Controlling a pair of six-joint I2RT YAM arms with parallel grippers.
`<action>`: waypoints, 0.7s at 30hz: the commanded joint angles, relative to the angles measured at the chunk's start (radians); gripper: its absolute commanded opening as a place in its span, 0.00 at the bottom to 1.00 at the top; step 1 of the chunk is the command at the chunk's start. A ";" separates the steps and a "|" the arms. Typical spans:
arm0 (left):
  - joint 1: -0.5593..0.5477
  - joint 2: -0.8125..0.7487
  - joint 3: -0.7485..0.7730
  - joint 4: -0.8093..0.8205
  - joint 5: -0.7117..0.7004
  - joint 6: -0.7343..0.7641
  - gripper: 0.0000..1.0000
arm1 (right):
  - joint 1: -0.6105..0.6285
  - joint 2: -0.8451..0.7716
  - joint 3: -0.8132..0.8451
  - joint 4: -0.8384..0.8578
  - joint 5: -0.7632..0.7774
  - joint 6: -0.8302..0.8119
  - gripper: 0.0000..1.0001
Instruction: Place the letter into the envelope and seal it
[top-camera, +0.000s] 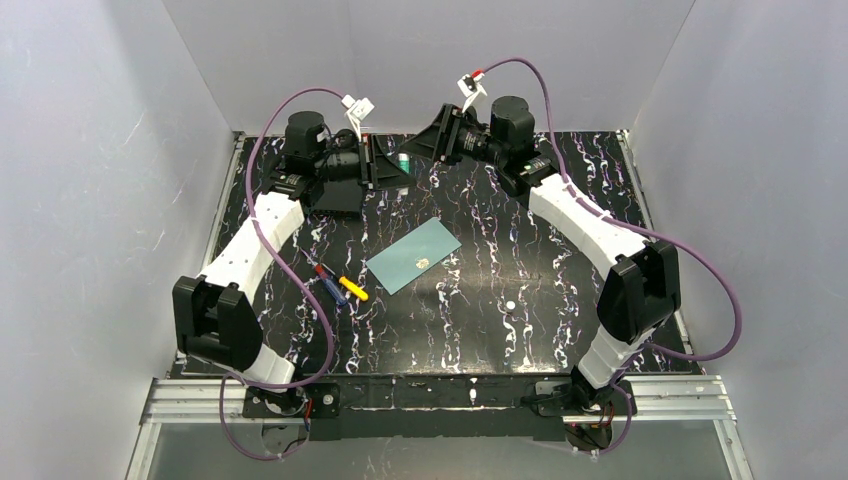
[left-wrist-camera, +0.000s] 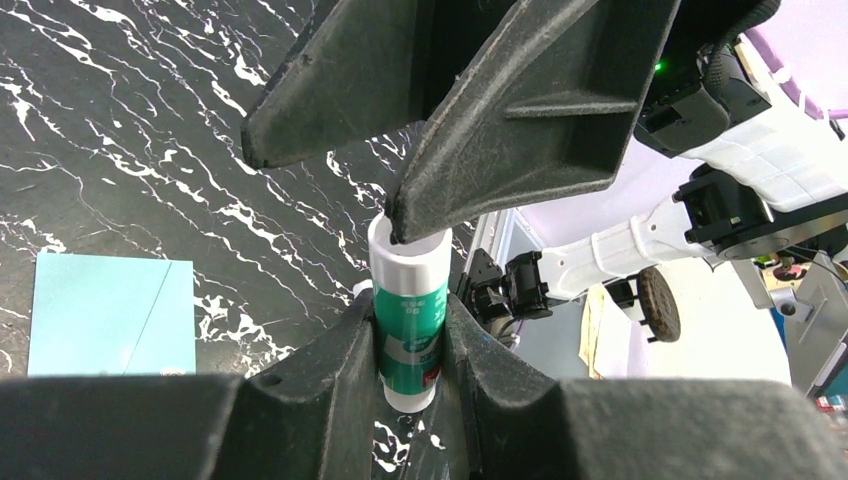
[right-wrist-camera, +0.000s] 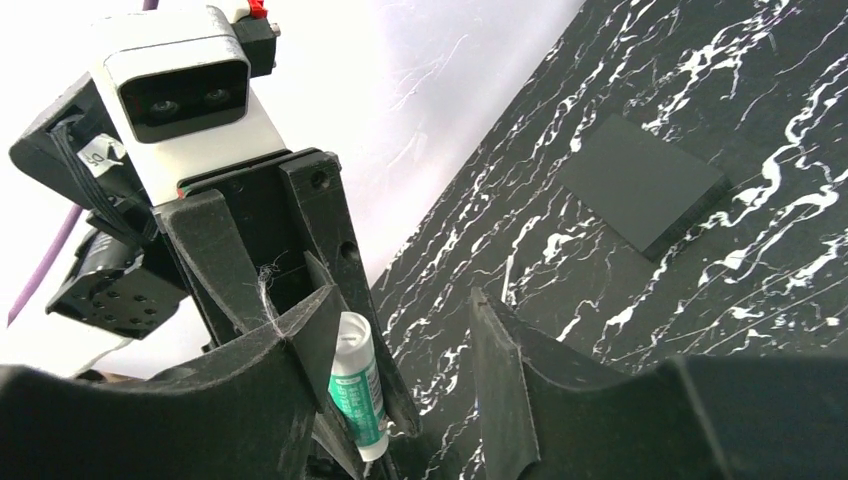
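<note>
A green-and-white glue stick (left-wrist-camera: 410, 320) is pinched upright between the fingers of my left gripper (left-wrist-camera: 410, 345), at the back of the table (top-camera: 403, 159). My right gripper (right-wrist-camera: 400, 345) stands open facing it. Its left finger lies against the stick's white top end (right-wrist-camera: 352, 335) and nothing sits between its fingers. In the top view both grippers meet nose to nose, left (top-camera: 385, 162) and right (top-camera: 425, 148). The teal envelope (top-camera: 413, 255) lies flat mid-table with its flap down, and one corner shows in the left wrist view (left-wrist-camera: 110, 315). The letter is out of view.
A red-and-blue screwdriver and a yellow one (top-camera: 340, 285) lie left of the envelope. A small white object (top-camera: 510, 303) rests on the marbled table (top-camera: 500, 250) to the right. A flat black pad (right-wrist-camera: 640, 185) lies near the back. White walls close in on three sides.
</note>
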 joint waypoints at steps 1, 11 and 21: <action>0.017 -0.004 0.018 0.049 0.034 -0.008 0.03 | 0.013 -0.007 -0.007 0.065 -0.071 0.076 0.59; 0.020 0.006 0.019 0.047 0.065 -0.028 0.05 | 0.013 0.007 -0.047 0.234 -0.137 0.192 0.57; 0.026 -0.016 0.016 0.056 0.061 -0.034 0.35 | 0.012 0.008 -0.061 0.220 -0.139 0.136 0.04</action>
